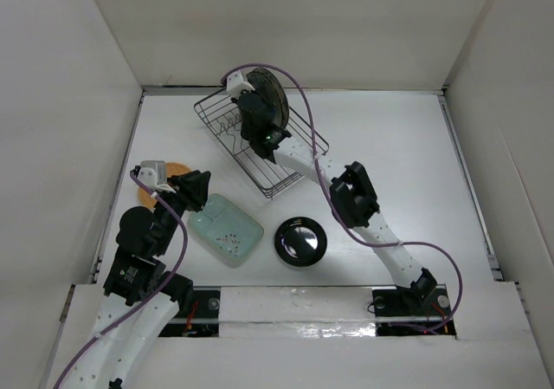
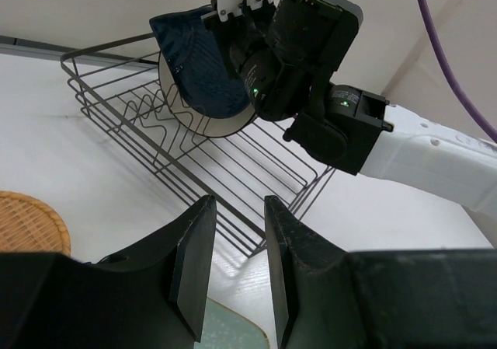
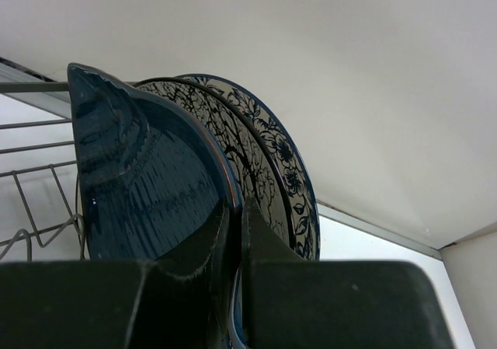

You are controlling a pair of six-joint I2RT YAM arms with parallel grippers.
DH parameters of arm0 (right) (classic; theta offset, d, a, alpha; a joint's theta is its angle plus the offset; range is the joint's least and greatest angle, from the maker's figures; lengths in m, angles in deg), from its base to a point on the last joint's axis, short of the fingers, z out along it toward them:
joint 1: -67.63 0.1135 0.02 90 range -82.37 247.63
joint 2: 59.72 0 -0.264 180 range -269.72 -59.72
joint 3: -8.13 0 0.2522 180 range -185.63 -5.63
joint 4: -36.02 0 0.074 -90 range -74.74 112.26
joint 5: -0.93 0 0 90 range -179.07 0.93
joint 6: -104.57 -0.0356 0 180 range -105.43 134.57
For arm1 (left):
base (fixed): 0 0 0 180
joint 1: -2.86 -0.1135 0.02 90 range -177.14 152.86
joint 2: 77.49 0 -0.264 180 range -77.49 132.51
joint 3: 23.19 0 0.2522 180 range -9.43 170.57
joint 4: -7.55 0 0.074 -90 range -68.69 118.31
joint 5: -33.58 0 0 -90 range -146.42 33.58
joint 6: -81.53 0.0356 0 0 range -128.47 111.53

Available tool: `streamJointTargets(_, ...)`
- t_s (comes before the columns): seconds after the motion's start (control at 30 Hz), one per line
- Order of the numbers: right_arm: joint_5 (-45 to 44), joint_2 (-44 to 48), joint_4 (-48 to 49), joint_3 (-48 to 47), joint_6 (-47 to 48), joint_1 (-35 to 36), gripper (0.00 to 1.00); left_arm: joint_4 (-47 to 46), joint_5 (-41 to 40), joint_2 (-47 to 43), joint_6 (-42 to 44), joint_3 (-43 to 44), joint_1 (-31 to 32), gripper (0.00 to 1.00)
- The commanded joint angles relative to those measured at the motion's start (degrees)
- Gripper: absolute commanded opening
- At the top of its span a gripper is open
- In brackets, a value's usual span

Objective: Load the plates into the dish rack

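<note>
right gripper [image 3: 235,218] clenched on dark blue teardrop plate [image 3: 147,178] | plate stood on edge, over grey wire dish rack [image 1: 275,174]

We see white links and black joint housings on both — left arm [image 1: 138,272] at seven o'clock, right arm [image 1: 381,233] at five. A purple cable [image 2: 431,15] trails along each. Black wedge-shaped fingers [image 2: 194,263]; a small green light [image 1: 273,135] glows on the right wrist.

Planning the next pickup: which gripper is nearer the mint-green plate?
Left. The left gripper is at the mint-green plate's left end. The right gripper is far off at the dish rack, shut on the dark blue plate.
</note>
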Motion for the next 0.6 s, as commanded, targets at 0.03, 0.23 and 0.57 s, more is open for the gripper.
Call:
streamJointTargets(0.03,-1.8,1.0,11.2,1.9,2.9,1.3,0.00,-2.8,0.5,0.6,-0.1,0.5,0.4,0.28)
streamJointTargets(0.23,-5.0,-5.0,14.9,-1.8,9.2,3.5,0.00,-2.7,0.4,0.6,-0.1,0.6,0.4,0.28)
streamJointTargets(0.57,-2.6,-3.4,11.1,1.0,0.4,3.5,0.25,-2.6,-0.1,0.8,0.0,0.7,0.4,0.28)
